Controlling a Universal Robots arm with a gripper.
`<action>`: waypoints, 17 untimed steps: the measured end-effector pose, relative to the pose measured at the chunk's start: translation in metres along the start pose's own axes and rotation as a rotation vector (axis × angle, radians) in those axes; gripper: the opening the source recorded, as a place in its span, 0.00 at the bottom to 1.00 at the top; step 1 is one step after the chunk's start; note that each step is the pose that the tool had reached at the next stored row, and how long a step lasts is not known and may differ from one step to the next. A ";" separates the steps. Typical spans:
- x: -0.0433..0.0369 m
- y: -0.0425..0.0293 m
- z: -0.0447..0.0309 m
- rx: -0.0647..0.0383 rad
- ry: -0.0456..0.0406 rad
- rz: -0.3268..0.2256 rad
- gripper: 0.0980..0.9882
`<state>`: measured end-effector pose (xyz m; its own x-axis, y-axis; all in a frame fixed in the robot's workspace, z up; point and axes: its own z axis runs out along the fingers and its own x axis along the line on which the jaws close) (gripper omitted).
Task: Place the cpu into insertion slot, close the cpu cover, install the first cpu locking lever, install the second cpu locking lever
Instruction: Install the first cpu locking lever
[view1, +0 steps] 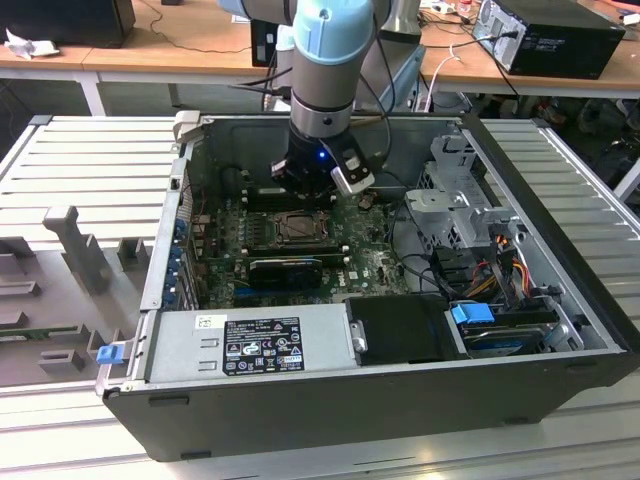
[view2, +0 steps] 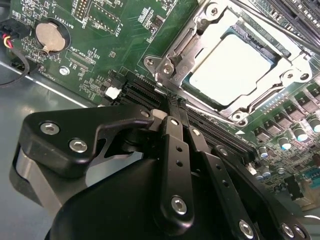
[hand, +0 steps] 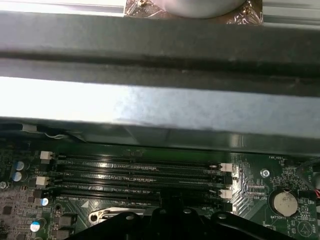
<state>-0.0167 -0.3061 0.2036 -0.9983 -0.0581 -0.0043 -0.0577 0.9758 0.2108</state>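
One pale square cpu (view2: 231, 67) under grey cpu cover (view2: 186, 46), fingers (view2: 175, 131) together, empty.

Chip (view2: 231, 67) glare-washed in second wrist view, face detail unreadable. Socket's (view2: 287, 75) top edge cut by frame edge. Gripper (view2: 176, 107) fingertips overlap; fingers closed.

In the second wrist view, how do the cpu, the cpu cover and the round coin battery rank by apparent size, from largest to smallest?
1. cpu cover, the frame around the chip.
2. cpu, inside the frame's window.
3. coin battery, clearly smallest.
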 end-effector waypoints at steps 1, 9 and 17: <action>-0.0001 -0.0001 0.0002 0.001 0.0001 0.000 0.01; -0.0005 -0.0003 0.0012 0.017 0.0010 0.000 0.01; -0.0005 -0.0001 0.0005 0.020 0.0011 0.000 0.01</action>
<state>-0.0161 -0.3060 0.2031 -0.9983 -0.0582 -0.0032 -0.0577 0.9798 0.1914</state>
